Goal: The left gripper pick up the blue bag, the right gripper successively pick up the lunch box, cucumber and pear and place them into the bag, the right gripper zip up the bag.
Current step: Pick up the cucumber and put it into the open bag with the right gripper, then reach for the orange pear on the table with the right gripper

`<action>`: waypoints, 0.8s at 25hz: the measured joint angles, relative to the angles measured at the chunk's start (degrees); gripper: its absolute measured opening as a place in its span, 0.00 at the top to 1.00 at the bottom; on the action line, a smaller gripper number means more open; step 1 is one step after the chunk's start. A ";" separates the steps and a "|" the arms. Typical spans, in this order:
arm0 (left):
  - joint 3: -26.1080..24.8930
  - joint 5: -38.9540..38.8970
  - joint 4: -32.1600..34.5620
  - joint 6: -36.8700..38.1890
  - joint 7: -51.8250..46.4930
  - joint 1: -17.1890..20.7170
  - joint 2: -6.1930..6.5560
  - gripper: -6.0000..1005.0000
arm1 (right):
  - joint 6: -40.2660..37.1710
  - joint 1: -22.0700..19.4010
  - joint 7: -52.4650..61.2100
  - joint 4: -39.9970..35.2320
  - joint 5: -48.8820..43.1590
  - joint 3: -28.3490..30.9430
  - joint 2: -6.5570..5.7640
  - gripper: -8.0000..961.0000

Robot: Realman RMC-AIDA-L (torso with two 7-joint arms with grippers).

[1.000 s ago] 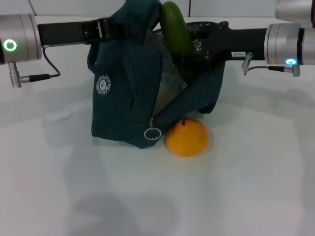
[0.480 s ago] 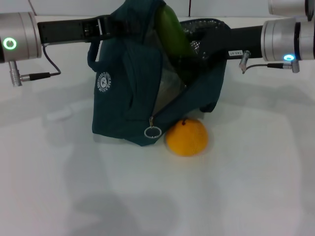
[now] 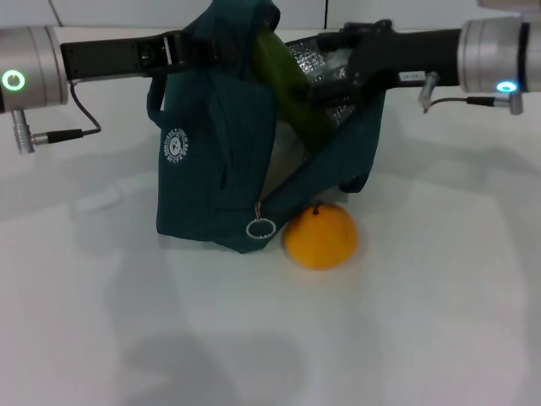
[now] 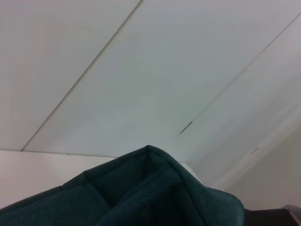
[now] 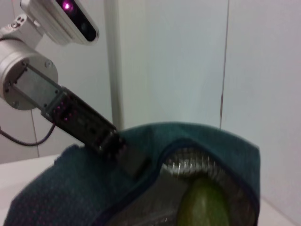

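Blue bag: the blue bag (image 3: 215, 182) is standing on the white table (image 3: 423, 338), near the middle and toward the far edge, with its top hanging open and silver lining showing.
Left gripper: the left gripper (image 3: 193, 48) is reaching in from the table's left side and is holding the bag up by its top; its claw is closed on the fabric.
Right gripper: the right gripper (image 3: 342, 55) is reaching in from the right side, right at the bag's open mouth; its claw is wide open.
Cucumber: the cucumber (image 3: 292, 89) is leaning inside the bag's mouth, with its top end poking up against the lining.
Pear: the pear (image 3: 319, 236) is sitting on the table, touching the bag's front side, just beside the zipper ring (image 3: 261, 228).
Lunch box: I cannot see it.
Doing it well: I think the cucumber is going in now. The left claw should be keeping the mouth wide and steady. The cucumber should be lying low, not sticking out, or the zipper may not be closing later.
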 joint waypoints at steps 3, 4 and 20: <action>0.00 -0.02 -0.07 0.00 0.02 0.09 0.00 0.95 | -0.24 -4.43 0.72 -7.11 0.32 1.22 0.00 0.12; 0.00 -0.05 -0.39 0.00 0.06 0.10 0.00 0.95 | -0.28 -6.09 1.03 -9.38 0.38 2.09 0.03 0.11; -0.75 -0.14 -3.76 -3.07 2.10 0.21 0.09 0.95 | -19.35 -19.43 4.50 -17.83 1.31 14.98 -1.74 0.11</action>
